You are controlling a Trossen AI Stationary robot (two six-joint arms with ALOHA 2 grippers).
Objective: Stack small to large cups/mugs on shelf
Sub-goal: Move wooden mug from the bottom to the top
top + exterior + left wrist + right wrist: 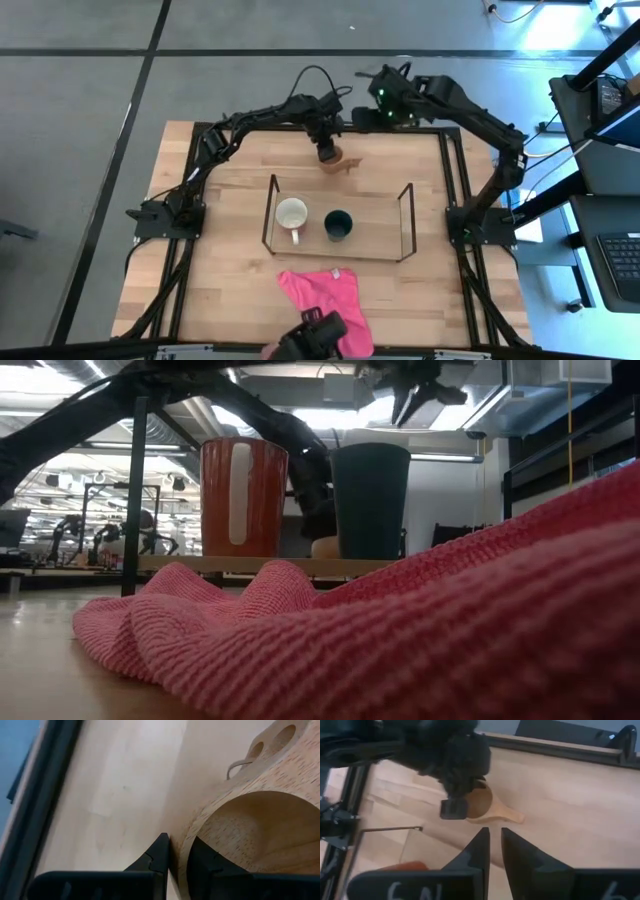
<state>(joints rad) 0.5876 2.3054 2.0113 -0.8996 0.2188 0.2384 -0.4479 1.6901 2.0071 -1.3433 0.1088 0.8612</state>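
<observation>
Grip comes first here: the left gripper [177, 857] sits at the far edge of the bench [230, 280], near its middle, with its jaws narrowed on the rim wall of the tan wooden cup [343, 157], one finger outside and one inside the bowl; the cup rests on the bench beyond the shelf [405, 222], its stubby handle pointing toward the right side; the red mug [292, 213] and the dark green cup [338, 224] already stand side by side on the shelf, mug to the left, apart from each other; the pink cloth [325, 295] lies at the near edge, clear of the work

To do the lift well, I judge the pinch should stay firm on the thin wooden wall and the cup should rise straight before it travels, since a one-sided rim hold lets a cup swing and tilt; the carry must clear the raised end frames of the shelf; which vessel it should nest into depends on relative size, which I cannot settle from here

The right gripper [495, 845] hovers above the far edge, jaws nearly together and holding nothing; it should keep out of the left arm's path
</observation>
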